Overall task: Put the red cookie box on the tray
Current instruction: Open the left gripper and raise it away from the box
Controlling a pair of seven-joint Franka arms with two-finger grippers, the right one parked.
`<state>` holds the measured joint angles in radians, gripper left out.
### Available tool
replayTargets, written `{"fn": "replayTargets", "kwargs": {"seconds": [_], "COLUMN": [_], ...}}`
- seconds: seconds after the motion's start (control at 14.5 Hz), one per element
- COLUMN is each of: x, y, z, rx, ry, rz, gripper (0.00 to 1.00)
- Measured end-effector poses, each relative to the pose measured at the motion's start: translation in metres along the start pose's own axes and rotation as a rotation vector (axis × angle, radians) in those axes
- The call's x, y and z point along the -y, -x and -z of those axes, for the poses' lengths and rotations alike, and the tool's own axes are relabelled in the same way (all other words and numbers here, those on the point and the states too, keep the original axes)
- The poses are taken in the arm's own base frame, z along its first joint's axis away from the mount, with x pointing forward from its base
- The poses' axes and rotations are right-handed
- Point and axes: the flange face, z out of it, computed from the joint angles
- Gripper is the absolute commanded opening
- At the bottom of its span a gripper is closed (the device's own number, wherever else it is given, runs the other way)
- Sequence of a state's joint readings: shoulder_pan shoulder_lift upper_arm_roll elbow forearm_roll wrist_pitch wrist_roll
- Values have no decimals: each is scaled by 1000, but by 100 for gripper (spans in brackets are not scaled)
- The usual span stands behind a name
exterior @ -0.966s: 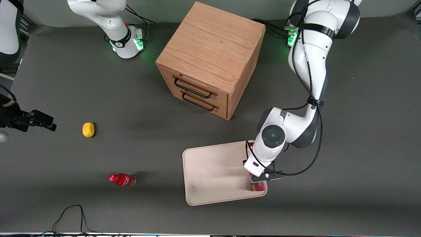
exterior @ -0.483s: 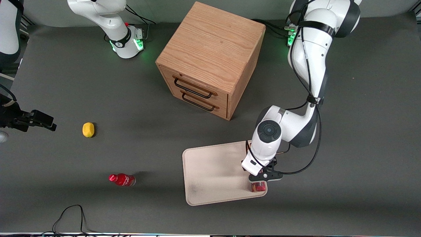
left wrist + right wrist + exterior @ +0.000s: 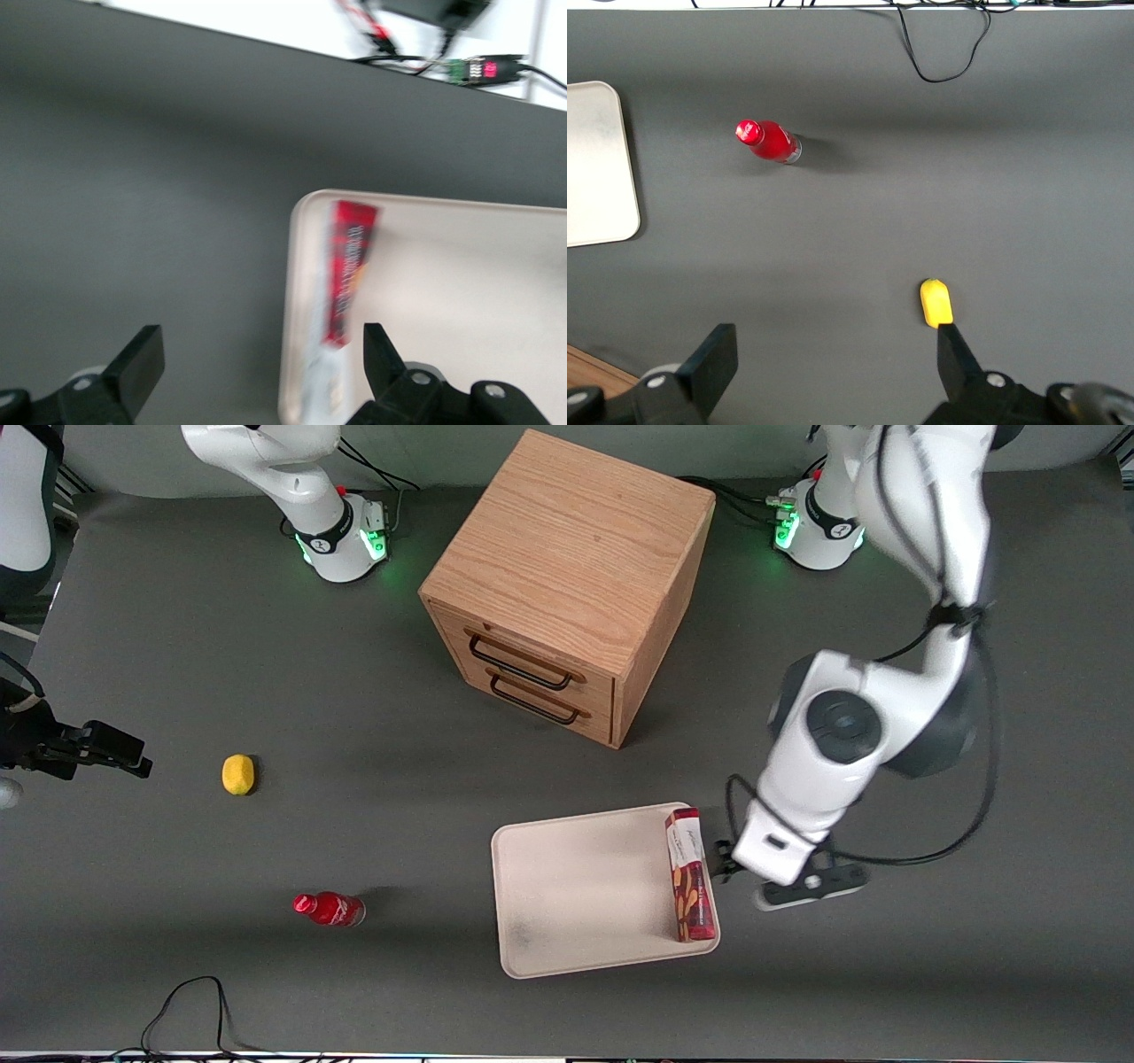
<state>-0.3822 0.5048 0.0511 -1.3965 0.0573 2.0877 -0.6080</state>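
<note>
The red cookie box (image 3: 689, 877) lies flat on the cream-white tray (image 3: 576, 886), along the tray's edge toward the working arm's end, white label end farther from the front camera. My left gripper (image 3: 784, 868) hangs above the table just beside that tray edge, apart from the box. In the left wrist view the gripper (image 3: 261, 363) is open and empty, with the box (image 3: 347, 270) and the tray (image 3: 461, 283) below it. The tray's corner also shows in the right wrist view (image 3: 594, 159).
A wooden two-drawer cabinet (image 3: 567, 584) stands farther from the front camera than the tray. A small red bottle (image 3: 330, 909) and a yellow lemon (image 3: 237, 774) lie toward the parked arm's end. A black cable (image 3: 190, 1001) loops near the table's front edge.
The gripper has let go of the box, risen and swung off the tray toward the working arm's end. The box now lies uncovered on the tray.
</note>
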Motion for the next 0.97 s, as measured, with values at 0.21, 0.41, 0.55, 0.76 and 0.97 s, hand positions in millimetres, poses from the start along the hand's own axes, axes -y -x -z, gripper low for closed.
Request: {"fn": "replayTargets", "kwargs": {"seconds": [0.21,0.41,0.55,0.76,0.97], "x": [84,163,207,256,272], "y": [-4,1,8,26,39], "z": [81,140,155,162,173], "rx": [88,136,141,165,161], "ry": [-60,-76,-71,-40,-4], "rz": [-54,-142,-172,-152,-152], "gripper": [100,100,100,100,100]}}
